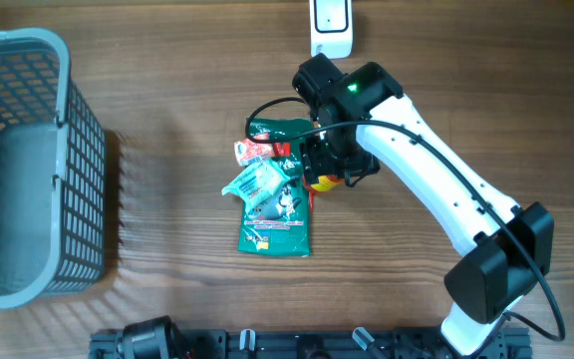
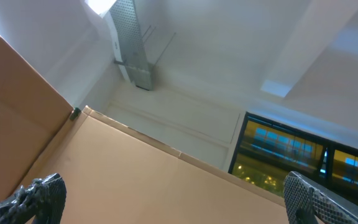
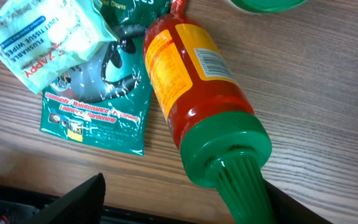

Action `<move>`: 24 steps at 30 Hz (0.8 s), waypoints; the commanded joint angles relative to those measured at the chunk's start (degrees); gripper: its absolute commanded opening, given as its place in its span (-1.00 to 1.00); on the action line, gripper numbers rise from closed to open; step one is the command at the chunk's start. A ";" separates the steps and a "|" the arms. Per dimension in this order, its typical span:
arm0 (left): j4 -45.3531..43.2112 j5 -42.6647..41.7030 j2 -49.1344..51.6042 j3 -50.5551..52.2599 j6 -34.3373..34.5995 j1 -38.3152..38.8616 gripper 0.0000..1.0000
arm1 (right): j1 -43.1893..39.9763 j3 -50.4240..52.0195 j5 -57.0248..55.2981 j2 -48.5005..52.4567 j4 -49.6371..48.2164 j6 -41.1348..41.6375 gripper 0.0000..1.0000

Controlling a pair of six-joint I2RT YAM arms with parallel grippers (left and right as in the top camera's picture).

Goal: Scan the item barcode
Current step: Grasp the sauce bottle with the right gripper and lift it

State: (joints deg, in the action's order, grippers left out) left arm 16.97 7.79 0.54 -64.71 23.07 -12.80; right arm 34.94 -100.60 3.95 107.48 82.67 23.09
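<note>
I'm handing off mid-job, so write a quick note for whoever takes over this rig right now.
Left gripper: open, empty, aimed upward.
Right gripper: open, fingers either side of the green cap of the red sauce bottle, not gripping.
Bottle stands on the table, barcode on its side, beside green packet and tissue pack.
Far edge: white scanner; left side: basket.
Done: nothing is at the scanner.
Left: grasp an item, show its barcode to the scanner.

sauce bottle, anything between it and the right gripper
Nothing visible. The sauce bottle stands uncovered on the table under the open right gripper; the tissue pack and green pouch lie beside it, not over it.
</note>
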 commanded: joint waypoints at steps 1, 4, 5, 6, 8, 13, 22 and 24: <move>0.04 -0.31 -0.22 -0.07 0.37 0.22 1.00 | -0.02 0.44 -0.50 0.20 -0.52 1.09 0.50; 0.04 -0.31 -0.22 -0.07 0.37 0.22 1.00 | -0.02 0.44 -0.48 0.20 -0.83 1.14 0.51; 0.07 -0.31 -0.22 -0.07 0.37 0.22 1.00 | -0.02 0.44 -0.48 0.20 -0.96 1.25 0.51; 0.07 -0.31 -0.22 -0.07 0.37 0.20 1.00 | -0.02 0.44 -0.48 0.20 -0.98 1.53 0.51; 0.07 -0.31 -0.22 -0.07 0.37 0.20 1.00 | -0.02 0.44 -0.26 0.20 -1.11 2.05 0.51; 0.07 -0.31 -0.22 -0.07 0.37 0.20 1.00 | -0.02 0.37 -0.13 0.20 -1.66 4.50 0.13; 0.07 -0.31 -0.22 -0.07 0.37 0.20 1.00 | -0.02 0.37 -1.18 0.20 -3.15 11.50 -0.76; 0.07 -0.31 -0.22 -0.07 0.37 0.20 1.00 | -0.02 0.37 -2.21 0.20 -3.23 13.35 -0.90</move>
State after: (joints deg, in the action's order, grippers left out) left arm 16.97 7.79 0.54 -64.71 23.07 -12.80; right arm 35.00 -100.60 3.64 107.37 80.07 32.05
